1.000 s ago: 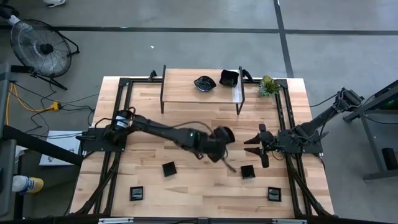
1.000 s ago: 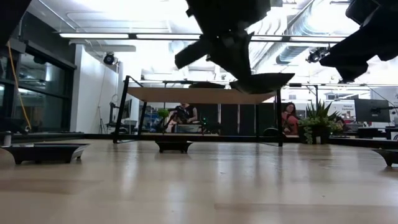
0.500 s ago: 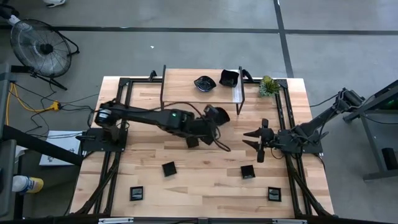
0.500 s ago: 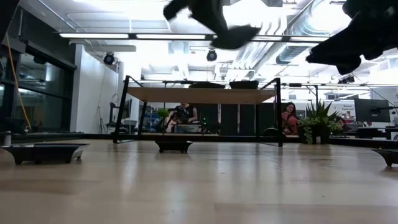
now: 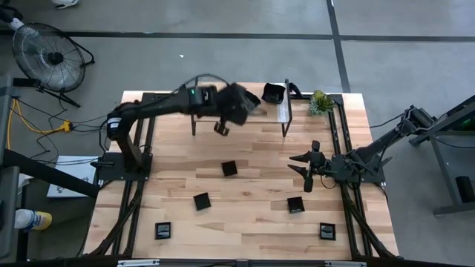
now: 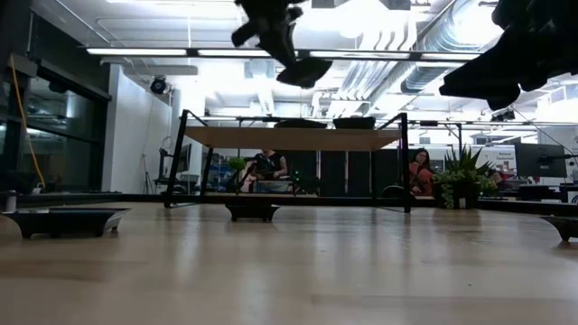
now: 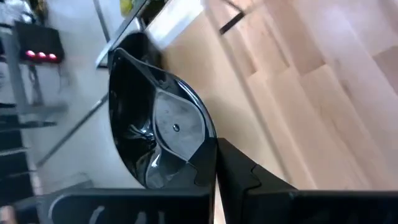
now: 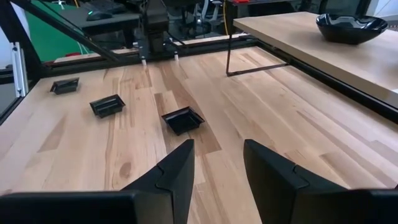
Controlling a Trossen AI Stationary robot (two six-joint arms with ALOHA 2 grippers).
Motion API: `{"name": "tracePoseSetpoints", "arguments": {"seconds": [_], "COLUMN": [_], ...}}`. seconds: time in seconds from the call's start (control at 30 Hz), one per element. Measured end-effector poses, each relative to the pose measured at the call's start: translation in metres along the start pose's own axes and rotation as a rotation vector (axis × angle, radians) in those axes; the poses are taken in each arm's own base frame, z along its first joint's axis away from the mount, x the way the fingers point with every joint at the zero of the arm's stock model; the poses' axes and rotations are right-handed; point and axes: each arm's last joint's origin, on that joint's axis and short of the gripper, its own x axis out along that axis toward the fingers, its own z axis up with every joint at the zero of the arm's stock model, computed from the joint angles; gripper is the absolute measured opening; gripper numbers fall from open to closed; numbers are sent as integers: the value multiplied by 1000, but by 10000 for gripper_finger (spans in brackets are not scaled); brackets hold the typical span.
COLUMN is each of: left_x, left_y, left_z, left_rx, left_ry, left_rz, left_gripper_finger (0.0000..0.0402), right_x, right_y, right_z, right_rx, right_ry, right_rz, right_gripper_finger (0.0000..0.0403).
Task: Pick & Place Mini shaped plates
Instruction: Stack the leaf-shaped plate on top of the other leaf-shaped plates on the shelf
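Left gripper (image 5: pixel 239 104): jaws clamped on the rim of a glossy black plate (image 7: pixel 158 134), held above the raised shelf (image 5: pixel 223 111).
Right gripper (image 5: pixel 306 169): fingers parted, empty, above the table (image 5: pixel 252 222).
Other plates: square dishes (image 5: pixel 230 169) lie on the table.

Glossy black wavy-edged mini plate (image 7: pixel 158 127): held aloft over the raised wooden shelf (image 5: pixel 223 111) in the pinched left claw (image 5: pixel 239 104). Second black dish (image 5: pixel 273 93): on shelf. Five small square black plates: flat on the bench (image 5: pixel 252 215), e.g. (image 5: pixel 229 169), (image 5: pixel 201 201), (image 5: pixel 295 205).
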Motion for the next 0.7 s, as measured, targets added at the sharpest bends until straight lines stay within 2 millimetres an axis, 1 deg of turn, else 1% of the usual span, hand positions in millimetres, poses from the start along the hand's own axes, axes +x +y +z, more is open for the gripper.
{"name": "tracePoseSetpoints", "arguments": {"seconds": [0.13, 0.23, 0.33, 0.4, 0.47, 0.6, 0.7], "left_x": [15, 16, 18, 20, 25, 36, 47], "left_y": [15, 25, 30, 32, 34, 32, 28], "left_z": [-23, -35, -43, -44, -41, -36, -39], "left_rx": [-30, -31, -34, -41, -44, 12, 17], "left_ry": [34, 19, 15, -4, -35, -60, -2], "left_rz": [-23, -23, -32, -33, -22, -33, -50], "left_gripper_finger": [0, 0, 0, 0, 0, 0, 0], "right_x": [0, 0, 0, 0, 0, 0, 0], "right_y": [0, 0, 0, 0, 0, 0, 1], "right_z": [0, 0, 0, 0, 0, 0, 0], "right_rx": [-1, -1, -2, -6, -15, -16, -15], "right_ry": [1, 4, 5, 5, 5, 5, 8], "right_rz": [0, 8, 10, 10, 10, 12, 21], "right_gripper_finger": [134, 134, 134, 134, 134, 134, 134]}}
